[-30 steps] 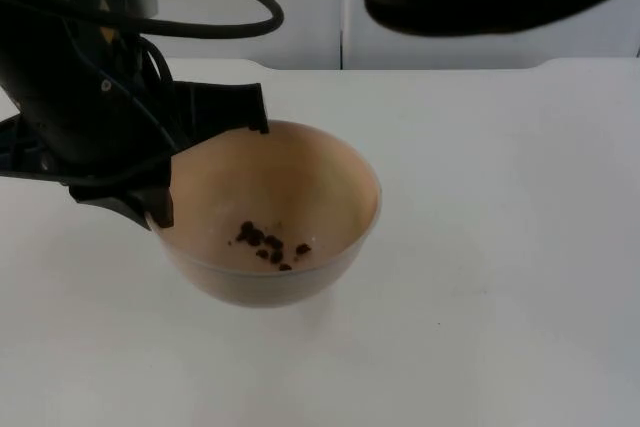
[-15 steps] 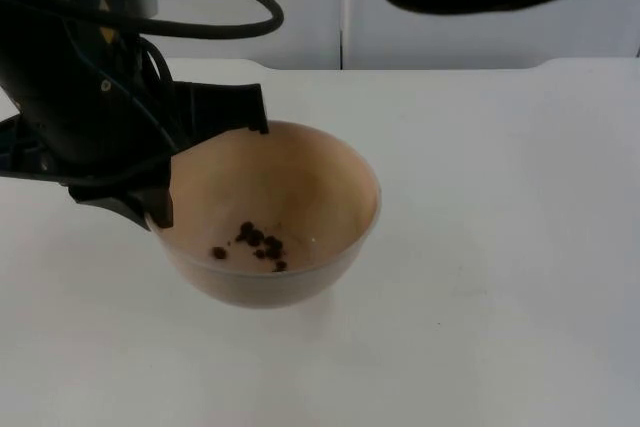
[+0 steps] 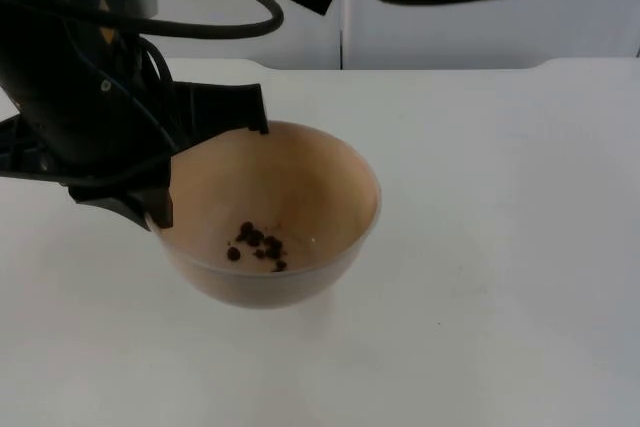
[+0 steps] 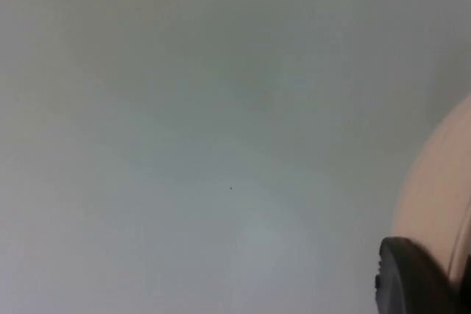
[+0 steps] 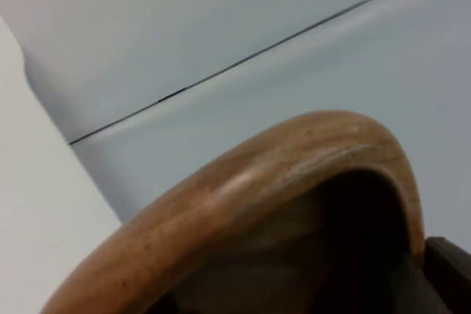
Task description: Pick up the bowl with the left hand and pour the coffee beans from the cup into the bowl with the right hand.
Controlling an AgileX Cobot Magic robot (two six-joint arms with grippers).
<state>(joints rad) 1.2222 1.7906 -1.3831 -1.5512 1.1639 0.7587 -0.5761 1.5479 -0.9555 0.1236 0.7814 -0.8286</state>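
Left gripper [image 3: 205,162]: clamped on the near-left rim of the bowl [image 3: 330,172], one finger [image 3: 255,112] inside the rim, one below at the outer wall; bowl held over the white table [image 3: 500,247].

Bowl contents: a small cluster of coffee beans [image 3: 258,243] at the bottom.

Right gripper: at the upper edge of the top view, above and beyond the bowl; grasping the wooden cup [image 5: 243,204], finger state beyond that not discernible.

Governing relation: cup lay up and behind the bowl's centre, mouth tipped; judged that pouring is largely done.
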